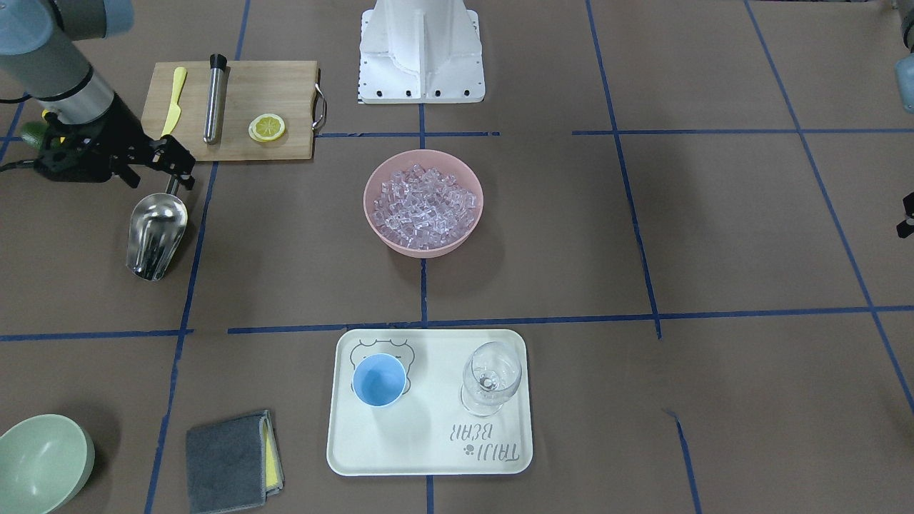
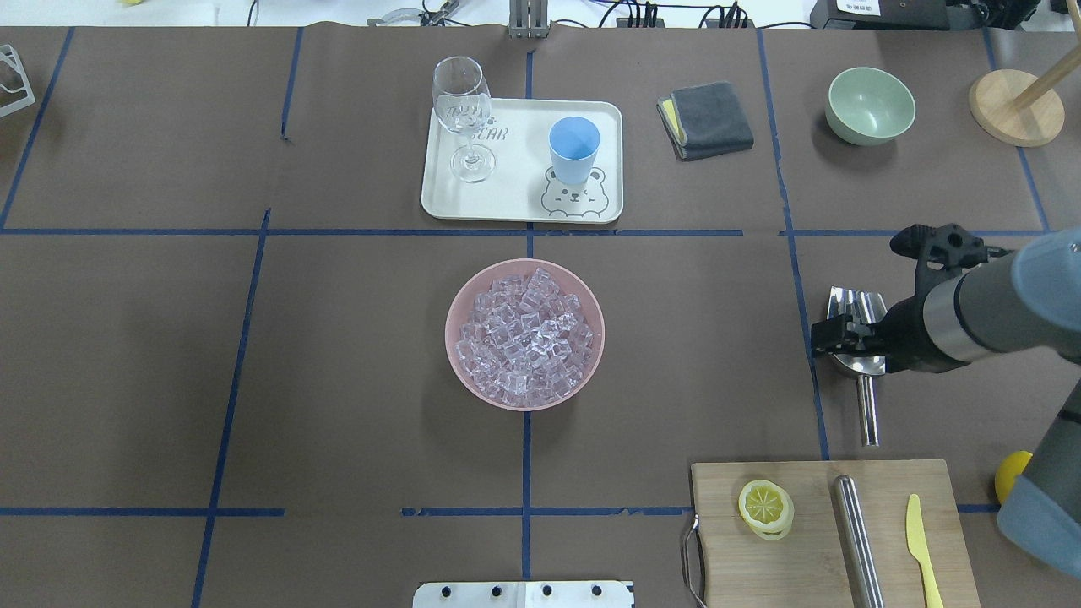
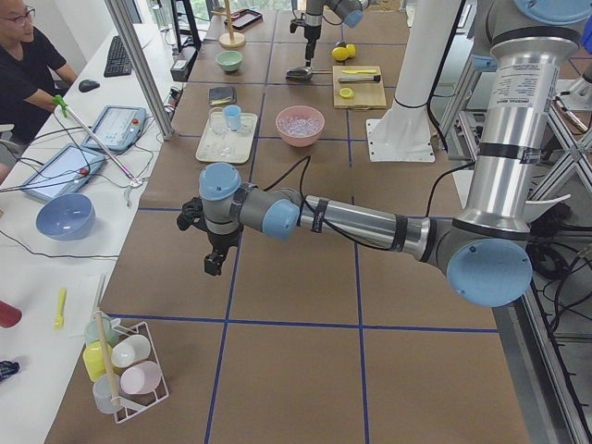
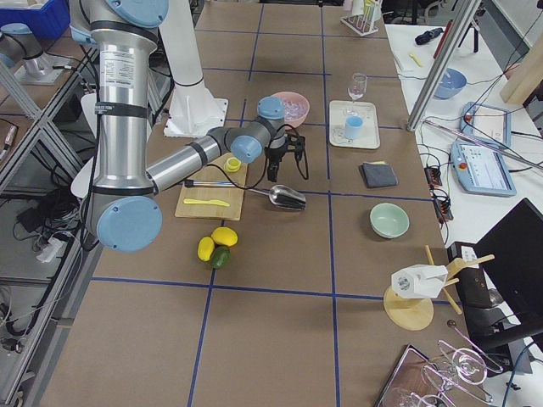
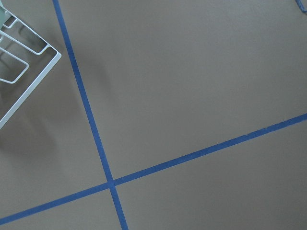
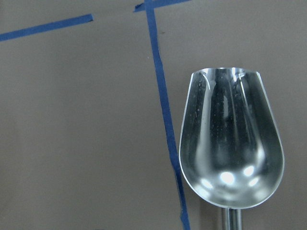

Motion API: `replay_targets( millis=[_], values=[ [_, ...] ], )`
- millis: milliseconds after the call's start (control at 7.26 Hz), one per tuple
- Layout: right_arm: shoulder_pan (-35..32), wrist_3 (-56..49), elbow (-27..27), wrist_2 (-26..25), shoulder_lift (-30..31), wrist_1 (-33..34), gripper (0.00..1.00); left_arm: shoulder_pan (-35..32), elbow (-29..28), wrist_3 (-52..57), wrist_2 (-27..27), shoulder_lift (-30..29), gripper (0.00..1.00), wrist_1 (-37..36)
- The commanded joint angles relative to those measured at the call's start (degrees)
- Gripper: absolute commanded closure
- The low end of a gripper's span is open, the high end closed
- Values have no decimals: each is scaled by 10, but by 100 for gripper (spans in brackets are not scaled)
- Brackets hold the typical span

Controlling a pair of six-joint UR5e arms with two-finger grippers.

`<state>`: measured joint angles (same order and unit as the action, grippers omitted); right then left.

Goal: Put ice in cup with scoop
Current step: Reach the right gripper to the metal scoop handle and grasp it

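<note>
The steel scoop (image 1: 156, 232) lies on the table at the robot's right, with its bowl towards the operators' side and its thin handle (image 2: 867, 414) towards the robot. My right gripper (image 1: 178, 171) hangs just above the point where the handle meets the bowl, open and holding nothing. The right wrist view looks down into the empty scoop (image 6: 231, 143). Ice (image 1: 423, 201) fills a pink bowl (image 1: 373, 218) at the table's centre. The light-blue cup (image 1: 379, 380) stands empty on a white tray (image 1: 428, 442). My left gripper (image 3: 215, 262) hovers over bare table far to the left; it is open and holding nothing.
A wooden board (image 1: 285, 86) behind the scoop carries a lemon slice (image 1: 266, 128), a steel cylinder (image 1: 213, 100) and a yellow knife (image 1: 173, 100). A wine glass (image 1: 490, 375) shares the tray. A green bowl (image 1: 39, 464) and a grey cloth (image 1: 228, 460) lie beyond.
</note>
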<state>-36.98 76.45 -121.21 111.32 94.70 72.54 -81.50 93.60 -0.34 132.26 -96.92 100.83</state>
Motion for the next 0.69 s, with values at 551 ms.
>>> replay_targets(
  millis=[551],
  values=[
    [196,161,-40,-278,109,-31,0,2,3,-1,-1,1,0,42]
  ],
)
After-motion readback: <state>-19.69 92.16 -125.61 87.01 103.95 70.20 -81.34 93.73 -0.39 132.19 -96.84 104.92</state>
